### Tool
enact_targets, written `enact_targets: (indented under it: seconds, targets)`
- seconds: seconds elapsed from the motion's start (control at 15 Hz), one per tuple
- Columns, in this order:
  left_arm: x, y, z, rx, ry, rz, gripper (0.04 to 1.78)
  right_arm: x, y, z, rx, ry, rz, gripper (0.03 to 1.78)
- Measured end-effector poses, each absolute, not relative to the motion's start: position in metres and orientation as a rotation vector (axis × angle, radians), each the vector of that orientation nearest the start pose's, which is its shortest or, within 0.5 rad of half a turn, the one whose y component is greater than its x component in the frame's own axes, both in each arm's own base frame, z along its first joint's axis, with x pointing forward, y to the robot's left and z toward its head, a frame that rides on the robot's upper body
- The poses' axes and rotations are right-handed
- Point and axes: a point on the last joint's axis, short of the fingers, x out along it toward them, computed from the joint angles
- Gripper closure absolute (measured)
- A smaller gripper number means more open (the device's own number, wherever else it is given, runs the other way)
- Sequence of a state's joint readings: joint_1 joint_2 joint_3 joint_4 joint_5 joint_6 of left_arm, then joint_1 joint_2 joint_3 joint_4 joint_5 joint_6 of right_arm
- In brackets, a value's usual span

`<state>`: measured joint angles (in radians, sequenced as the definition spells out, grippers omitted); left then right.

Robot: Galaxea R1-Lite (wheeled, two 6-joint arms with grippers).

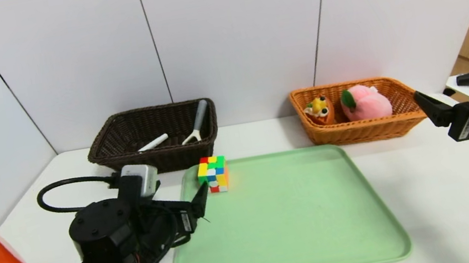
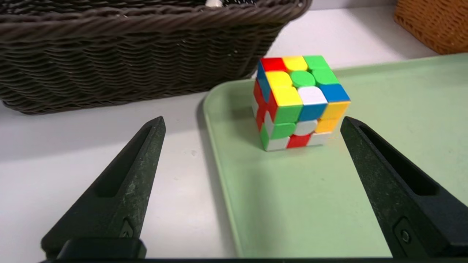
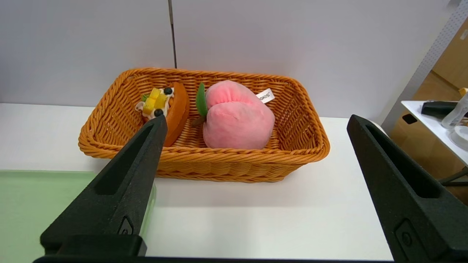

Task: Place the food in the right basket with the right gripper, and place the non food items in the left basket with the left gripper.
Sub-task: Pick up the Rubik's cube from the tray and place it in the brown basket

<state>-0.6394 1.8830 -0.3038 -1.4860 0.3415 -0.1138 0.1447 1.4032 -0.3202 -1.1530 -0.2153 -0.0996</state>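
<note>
Head view takes in the whole white counter [image 1: 437, 193]: the pale green tray [image 1: 286, 217] lies at its middle, the dark brown basket [image 1: 155, 137] and the orange-tan basket [image 1: 356, 112] stand along the back edge, toward the left and right back corners. The puzzle cube [image 1: 213, 174] sits on the tray's back left corner, just in front of the dark basket. In that basket lie the white marker pen [image 1: 153, 142] and the peeler [image 1: 197, 121], its handle leaning on the rim. The plush peach [image 1: 366, 102] and the cake slice [image 1: 319, 110] are in the orange-tan basket.

Left wrist view alone shows the left gripper [image 2: 252, 126] spread wide and empty, its fingers either side of the cube but short of it, one over the bare counter, one over the tray.

Right wrist view shows the right gripper [image 3: 256, 124] also wide and empty, over the counter's right side, in front of the orange-tan basket
</note>
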Motion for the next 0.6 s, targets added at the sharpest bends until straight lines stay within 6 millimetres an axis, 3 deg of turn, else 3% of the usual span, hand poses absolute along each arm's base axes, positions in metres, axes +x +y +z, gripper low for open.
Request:
enact_targets:
  seconds: [0.27,0.6]
  targets:
    - [0.211,-0.167,0.098,-0.061,0.110,-0.346,0.13,0.198,0.025,0.181,-0.092,-0.054,-0.069,0.12]
    - [0.216,-0.183,0.092,-0.061,0.107,-0.378,0.13,0.197,0.026,0.179,-0.094,-0.045,-0.062,0.12]
